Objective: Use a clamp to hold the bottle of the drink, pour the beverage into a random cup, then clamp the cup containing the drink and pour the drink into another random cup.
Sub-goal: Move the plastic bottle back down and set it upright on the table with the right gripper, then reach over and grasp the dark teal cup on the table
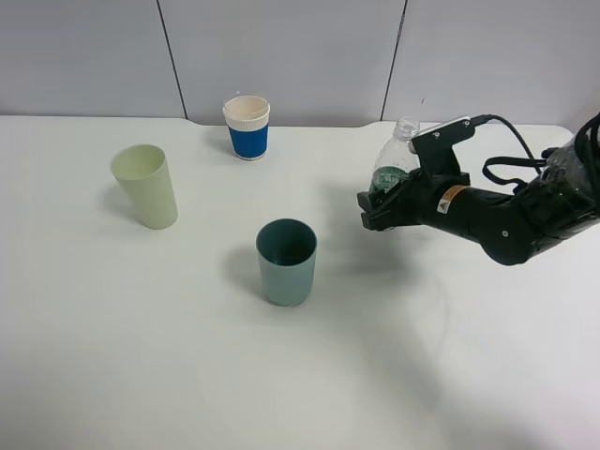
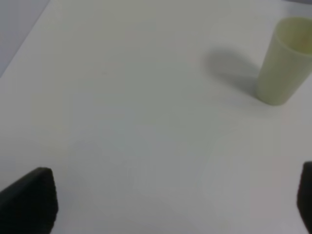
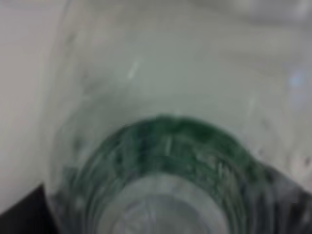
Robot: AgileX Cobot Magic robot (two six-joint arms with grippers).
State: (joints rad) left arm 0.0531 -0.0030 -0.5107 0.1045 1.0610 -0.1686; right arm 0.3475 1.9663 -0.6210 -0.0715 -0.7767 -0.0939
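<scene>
1. Bottle (image 1: pixel 392 167) of drink: a clear plastic bottle with green showing in its lower part, clamped in the right gripper (image 1: pixel 382 199). The black jaws close on its lower body. It stands nearly upright, neck at the top, on the right side of the white table (image 1: pixel 112 356).
2. The low grip probably leaves the neck free for tipping. Whether the base rests on the table or hangs just above it cannot be told.
3. In the right wrist view the bottle fills the picture as a blur of clear plastic and green, which fits a close hold.
4. A teal cup (image 1: pixel 286 261) is the nearest cup, open and upright, near the bottle on the side toward the table's middle. It looks the easiest one to pour into.
5. A blue and white paper cup (image 1: pixel 247 127) stands further back, near the wall.
6. A pale green cup (image 1: pixel 145 185) stands well apart on the far left.
7. All three cups are upright and spaced out, which leaves room for an arm to reach each one. No drink shows in any of them, but the first pour appears already done.
8. The left gripper (image 2: pixel 168 200) is spread wide and holds nothing. It hovers over bare table with the pale green cup ahead of it, probably kept clear of the pour.
</scene>
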